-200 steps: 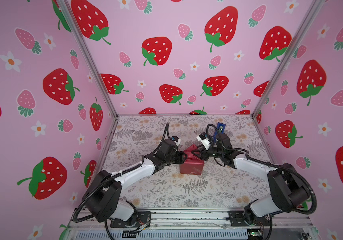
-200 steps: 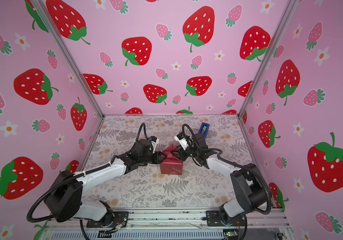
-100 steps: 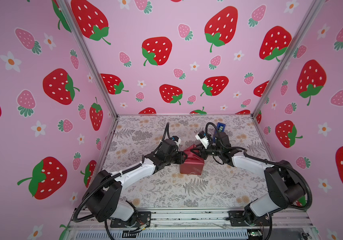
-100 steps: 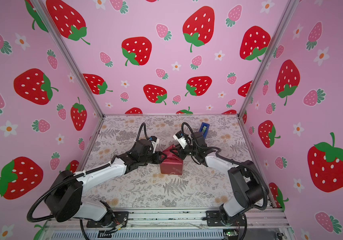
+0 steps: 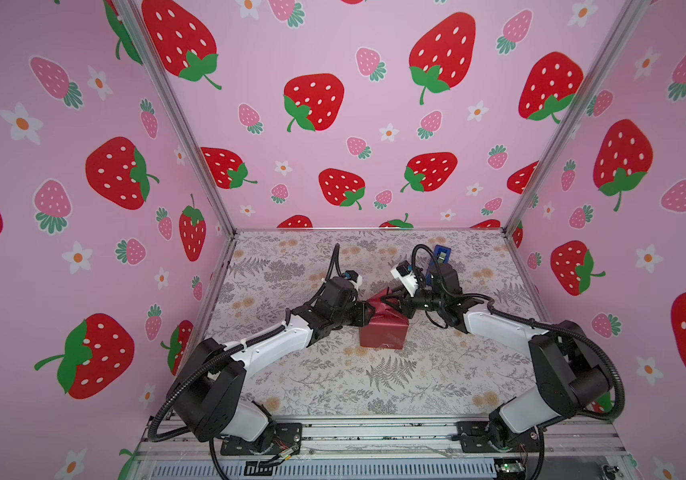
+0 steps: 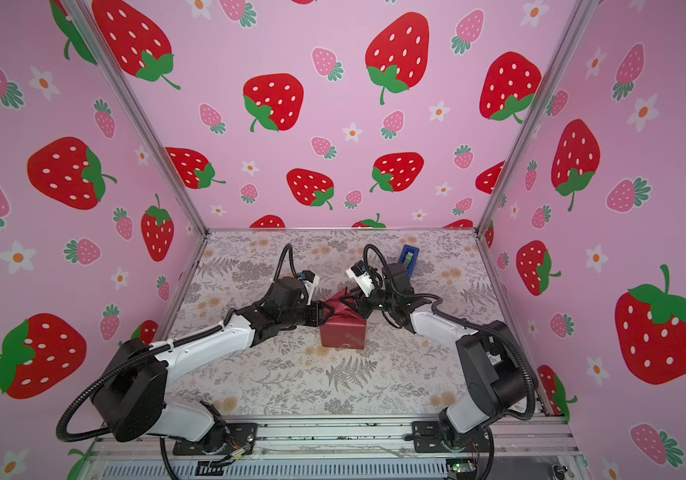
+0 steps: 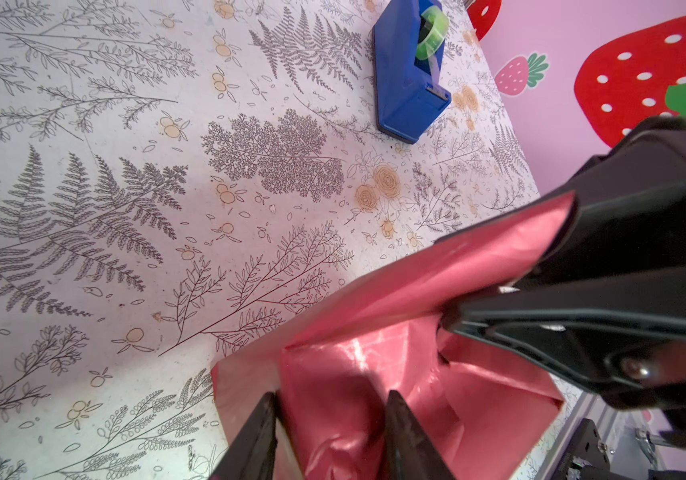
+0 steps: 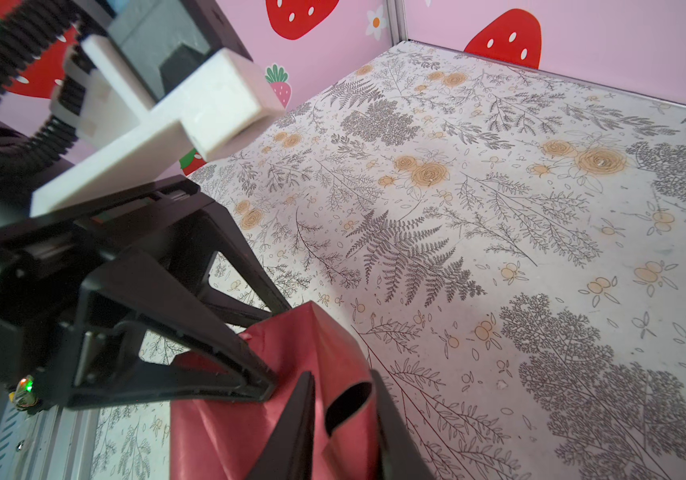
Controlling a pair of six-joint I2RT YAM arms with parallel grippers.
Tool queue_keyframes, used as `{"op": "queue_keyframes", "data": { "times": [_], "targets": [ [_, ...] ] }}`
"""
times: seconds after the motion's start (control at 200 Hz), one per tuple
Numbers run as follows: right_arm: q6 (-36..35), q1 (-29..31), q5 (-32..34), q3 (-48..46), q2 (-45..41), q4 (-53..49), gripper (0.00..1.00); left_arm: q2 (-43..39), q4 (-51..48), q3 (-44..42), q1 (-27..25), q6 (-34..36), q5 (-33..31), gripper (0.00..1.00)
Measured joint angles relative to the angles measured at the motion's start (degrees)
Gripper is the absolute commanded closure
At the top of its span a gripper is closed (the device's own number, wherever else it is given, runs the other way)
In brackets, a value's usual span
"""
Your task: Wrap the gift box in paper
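The paper, dark red, is folded round a squarish parcel in the middle of the floor. The gift box itself is hidden under it. My left gripper meets the parcel's upper left end, and its jaws are part open around a bulging fold of the paper. My right gripper comes in from the upper right. Its jaws pinch a curled loop of the paper that stands up from the parcel's top. The two grippers sit close together, almost touching.
A blue tape dispenser with a green-tinted roll stands behind the right arm, near the back right. The floral floor is walled in by strawberry-print panels on three sides. A metal rail runs along the front.
The right gripper has shifted slightly left toward the parcel and narrowed its jaws onto the paper loop. The left arm and the parcel have stayed put.
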Motion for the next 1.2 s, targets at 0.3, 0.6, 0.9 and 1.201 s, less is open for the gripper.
{"op": "queue_keyframes", "data": {
  "times": [0.3, 0.6, 0.9, 1.201],
  "targets": [
    [0.0, 0.2, 0.0, 0.0, -1.2, -0.3, 0.91, 0.0, -0.2, 0.1, 0.0, 0.1, 0.0, 0.56],
    [0.0, 2.1, 1.4, -1.4, -4.2, -1.8, 1.00, 0.2, -1.0, 0.3, -0.2, 0.2, 0.2, 0.56],
    [0.0, 3.7, 3.9, -4.5, -6.5, -2.9, 1.00, 0.8, -0.3, 0.4, -0.6, 0.2, 0.5, 0.56],
    [0.6, 5.2, 6.2, -8.7, -9.2, -2.2, 1.00, 1.5, 0.9, 0.6, -1.4, -0.4, 0.5, 0.57]
  ]
}}
